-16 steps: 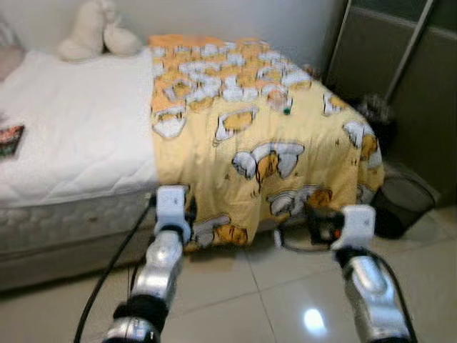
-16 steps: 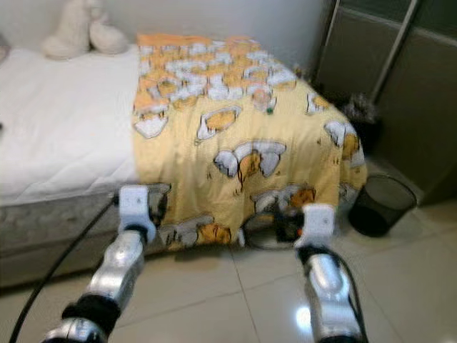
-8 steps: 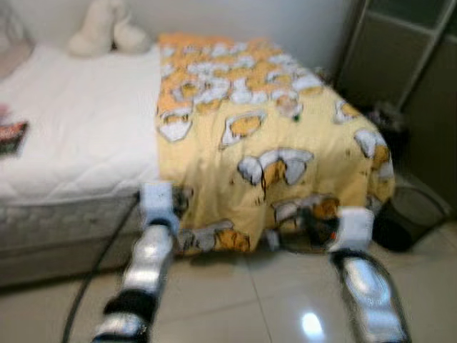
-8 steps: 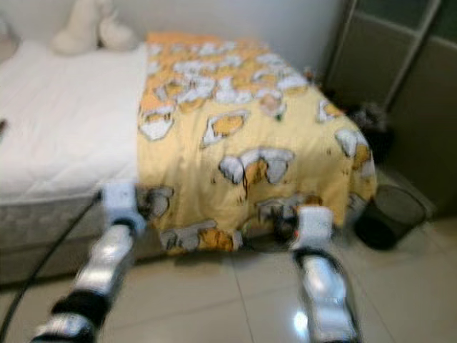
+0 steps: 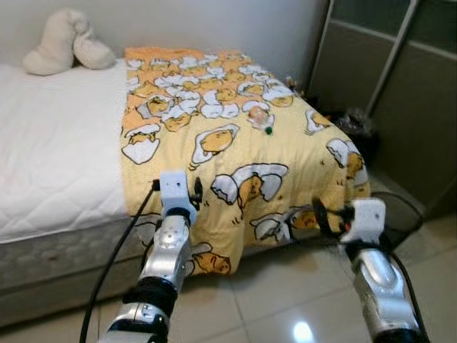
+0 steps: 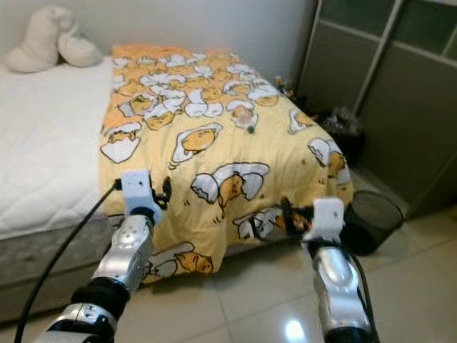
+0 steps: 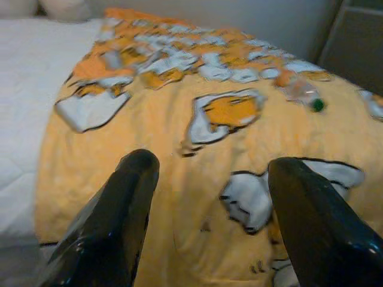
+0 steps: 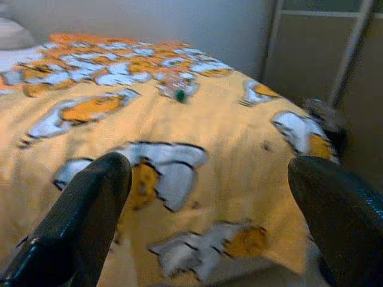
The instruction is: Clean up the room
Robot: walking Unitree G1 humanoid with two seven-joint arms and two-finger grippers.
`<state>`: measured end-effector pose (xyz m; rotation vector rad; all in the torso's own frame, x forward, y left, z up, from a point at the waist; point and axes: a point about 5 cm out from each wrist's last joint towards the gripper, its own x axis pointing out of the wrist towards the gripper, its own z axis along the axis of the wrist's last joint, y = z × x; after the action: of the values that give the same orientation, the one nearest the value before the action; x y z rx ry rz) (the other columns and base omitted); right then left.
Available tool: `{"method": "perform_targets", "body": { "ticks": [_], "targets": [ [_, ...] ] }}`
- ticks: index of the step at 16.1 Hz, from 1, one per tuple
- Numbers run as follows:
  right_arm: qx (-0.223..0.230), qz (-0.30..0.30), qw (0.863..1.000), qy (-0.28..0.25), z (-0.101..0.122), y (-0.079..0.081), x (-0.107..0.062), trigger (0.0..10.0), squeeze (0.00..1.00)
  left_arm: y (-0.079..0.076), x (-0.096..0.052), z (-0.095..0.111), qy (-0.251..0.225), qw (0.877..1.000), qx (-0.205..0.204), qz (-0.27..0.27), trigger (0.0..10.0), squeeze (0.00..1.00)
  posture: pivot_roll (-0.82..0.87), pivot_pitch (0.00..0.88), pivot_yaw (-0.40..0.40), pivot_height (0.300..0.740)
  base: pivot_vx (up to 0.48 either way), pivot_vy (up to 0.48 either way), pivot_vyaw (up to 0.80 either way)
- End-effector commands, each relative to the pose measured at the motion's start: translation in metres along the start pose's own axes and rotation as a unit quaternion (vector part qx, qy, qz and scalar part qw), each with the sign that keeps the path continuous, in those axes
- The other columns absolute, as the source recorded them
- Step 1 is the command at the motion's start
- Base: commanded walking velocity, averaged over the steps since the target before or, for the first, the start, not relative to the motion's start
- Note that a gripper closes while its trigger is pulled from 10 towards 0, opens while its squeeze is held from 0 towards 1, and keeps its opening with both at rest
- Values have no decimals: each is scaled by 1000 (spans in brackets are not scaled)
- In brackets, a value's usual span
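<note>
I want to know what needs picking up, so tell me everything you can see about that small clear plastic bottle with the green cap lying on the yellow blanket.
The small clear plastic bottle with the green cap lies on its side on top of the yellow cartoon-print blanket, near the middle of the bed's covered part, towards the far side. It looks see-through and crumpled, cap end pointing towards the robot. Only the blanket touches it. Both grippers, the left gripper and right gripper, are open and short of it, above the blanket's near edge.

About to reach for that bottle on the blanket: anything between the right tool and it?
Nothing visible. The right tool is open, facing the bottle across bare yellow blanket.
</note>
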<state>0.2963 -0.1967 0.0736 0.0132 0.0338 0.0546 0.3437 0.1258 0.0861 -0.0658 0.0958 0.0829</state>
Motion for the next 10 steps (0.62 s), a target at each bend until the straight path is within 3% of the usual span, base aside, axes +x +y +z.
{"method": "perform_targets", "body": {
  "ticks": [1,3,7,10],
  "targets": [
    [4,18,1000,3,1,5,4,10000,0,5,1,0,5,1000,-3,15,10000,0,140,0,-27,740,454,0,0],
    [5,18,1000,3,1,3,8,10000,0,2,-4,-7,5,1000,20,-3,10000,0,151,0,-19,740,454,0,0],
    [5,16,1000,4,2,0,12,10000,0,2,-7,-1,-20,998,47,-26,10000,0,164,0,-19,740,463,0,0],
    [1,28,1000,6,0,3,13,10000,0,8,-4,2,-26,998,63,0,10000,0,163,0,-24,740,0,0,0]
  ]
}}
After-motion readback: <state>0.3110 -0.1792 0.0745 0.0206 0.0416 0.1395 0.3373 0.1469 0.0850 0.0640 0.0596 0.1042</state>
